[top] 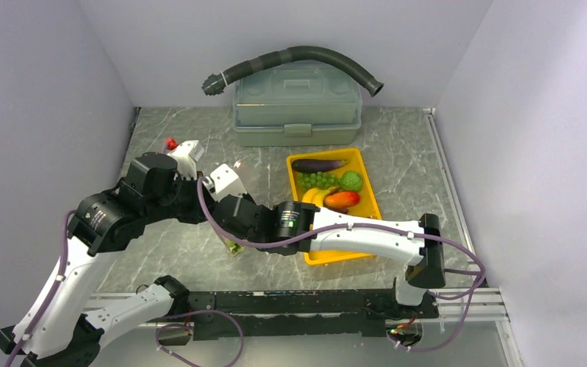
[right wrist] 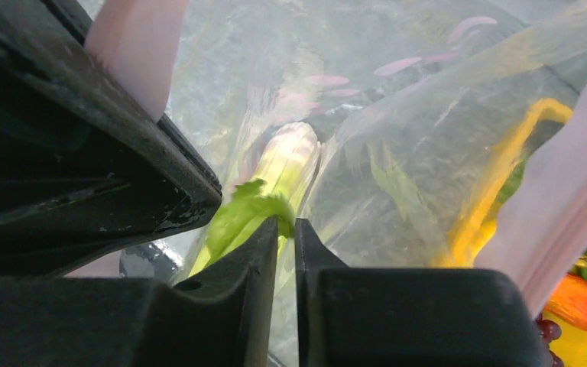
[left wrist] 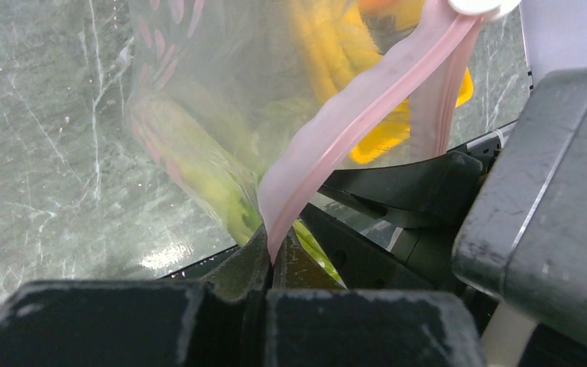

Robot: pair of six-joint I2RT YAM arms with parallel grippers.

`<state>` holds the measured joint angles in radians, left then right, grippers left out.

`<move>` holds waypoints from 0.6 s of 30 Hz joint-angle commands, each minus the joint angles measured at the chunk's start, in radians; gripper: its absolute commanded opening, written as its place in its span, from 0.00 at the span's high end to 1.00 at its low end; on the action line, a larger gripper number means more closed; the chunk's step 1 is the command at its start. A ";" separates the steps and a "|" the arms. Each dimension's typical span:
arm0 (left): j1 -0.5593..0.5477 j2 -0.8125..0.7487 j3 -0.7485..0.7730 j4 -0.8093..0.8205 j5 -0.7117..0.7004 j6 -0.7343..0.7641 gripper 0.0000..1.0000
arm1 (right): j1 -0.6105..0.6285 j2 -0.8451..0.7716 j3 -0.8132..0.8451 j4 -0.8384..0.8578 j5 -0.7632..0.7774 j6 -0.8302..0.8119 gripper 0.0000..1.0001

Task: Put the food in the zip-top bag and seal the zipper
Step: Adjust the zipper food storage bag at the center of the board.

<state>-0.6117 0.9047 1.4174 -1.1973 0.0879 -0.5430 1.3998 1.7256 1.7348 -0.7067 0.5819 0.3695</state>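
Zip-top bag (left wrist: 191,99): hanging just left of the yellow tray (top: 338,257), caught between the two arms. Left gripper (left wrist: 274,256): clamped tight on the zipper (left wrist: 351,107), pink strip running straight up out of the closed fingers. Right gripper (right wrist: 279,229): reaching leftward past the tray, pinched together on the green leaf end of the leek (right wrist: 287,157), pale stalk pointing away into the clear film. Film between pads and leaf or not: impossible to tell. Waiting in the tray: eggplant (top: 317,164), green grapes (top: 316,180), bananas (top: 313,196), a red-orange piece (top: 342,200), a green piece (top: 351,180).

Handling, as a judgement: bag thin, floppy and slick, likely to sag or fold shut when held at one point only. Best taken by the stiffer zipper strip near a corner, never by the bare film. Leek light and smooth, with a softer leaf end likely to bend. Safer to let go only once well below the mouth. Remaining toys light and rounded, prone to rolling, so pinch across the narrow part.
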 commanded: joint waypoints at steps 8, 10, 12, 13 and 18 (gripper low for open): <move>-0.011 0.004 0.000 0.080 -0.001 -0.006 1.00 | -0.002 -0.051 0.035 -0.047 -0.017 -0.003 0.66; -0.010 0.006 0.000 0.079 -0.004 -0.004 1.00 | -0.001 -0.061 0.041 -0.052 -0.006 -0.001 0.65; -0.010 0.008 0.000 0.079 -0.007 -0.005 1.00 | 0.001 -0.069 0.047 -0.060 0.010 -0.001 0.63; -0.011 0.008 0.000 0.078 -0.008 -0.005 1.00 | 0.002 -0.074 0.054 -0.066 0.023 0.000 0.62; -0.011 0.009 -0.003 0.079 -0.012 -0.004 1.00 | 0.007 -0.097 0.081 -0.078 0.064 -0.010 0.61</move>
<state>-0.6186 0.9154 1.4128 -1.1637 0.0818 -0.5434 1.4014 1.6955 1.7493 -0.7742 0.5869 0.3698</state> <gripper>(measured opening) 0.012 0.384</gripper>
